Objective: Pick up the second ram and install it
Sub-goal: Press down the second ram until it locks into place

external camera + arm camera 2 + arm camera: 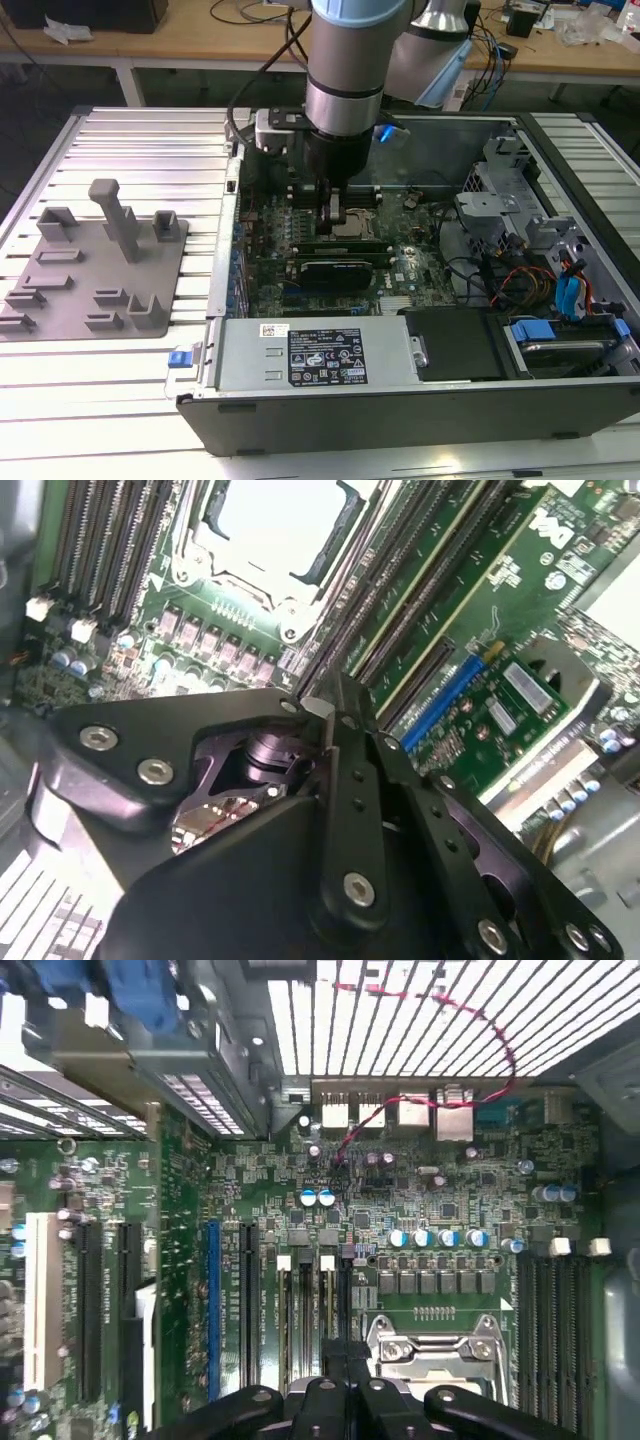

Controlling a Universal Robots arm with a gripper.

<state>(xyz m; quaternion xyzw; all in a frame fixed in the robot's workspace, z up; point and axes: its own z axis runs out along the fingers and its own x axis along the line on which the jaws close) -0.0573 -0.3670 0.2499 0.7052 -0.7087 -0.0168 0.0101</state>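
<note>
Open computer case [560, 400], gripper [333, 215] over motherboard [420, 1190]

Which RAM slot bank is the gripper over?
The bank between the CPU socket and the blue slot; the gripper sits at its end. The other bank lies across the socket.

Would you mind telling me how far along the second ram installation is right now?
Pick-up looks finished: the gripper is down inside the case, shut, over the memory slots beside the CPU socket. Whether the second ram is pinched there or already seated, I cannot tell, so seating remains unconfirmed.
</note>
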